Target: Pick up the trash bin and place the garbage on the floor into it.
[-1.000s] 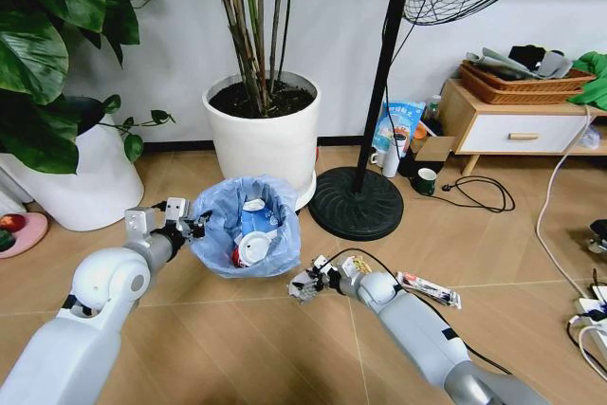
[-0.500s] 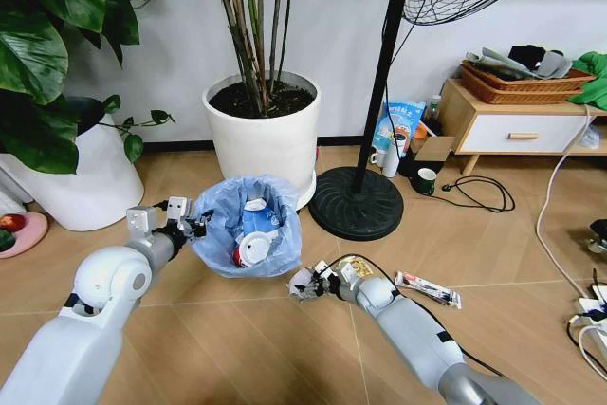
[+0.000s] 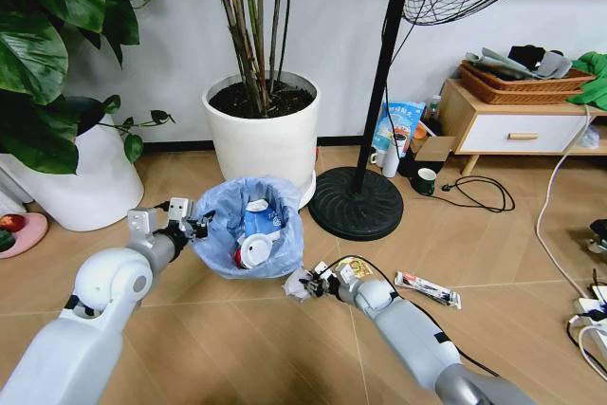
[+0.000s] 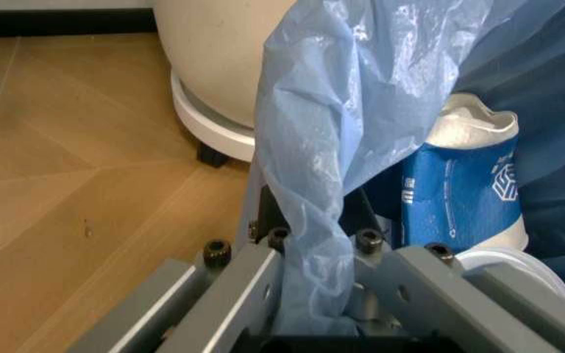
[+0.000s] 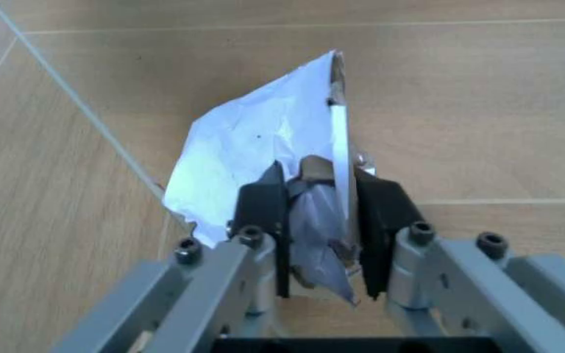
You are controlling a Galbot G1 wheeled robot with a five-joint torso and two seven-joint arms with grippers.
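Pinching a crumpled white paper (image 5: pixel 263 140) between the dark pads (image 5: pixel 263 213) of the right gripper (image 3: pixel 305 284), just below centre of the head view, close to the floor and just beside the trash bin (image 3: pixel 252 227). Gripped only by a lower fold, so likely to slip or tear free on the lift. Held at centre-left by the left gripper (image 3: pixel 190 225), fingers (image 4: pixel 253 283) pressed together on the light-blue bag (image 4: pixel 332 140) at the rim; thin plastic could stretch, letting the bin tilt. Already holding a blue-white carton (image 4: pixel 464 195) and a white disc (image 3: pixel 254 250). Lying unpicked right of centre, a long thin wrapper (image 3: pixel 429 289). Risking a snag: the black cable (image 3: pixel 375 265) looping beside the right wrist.
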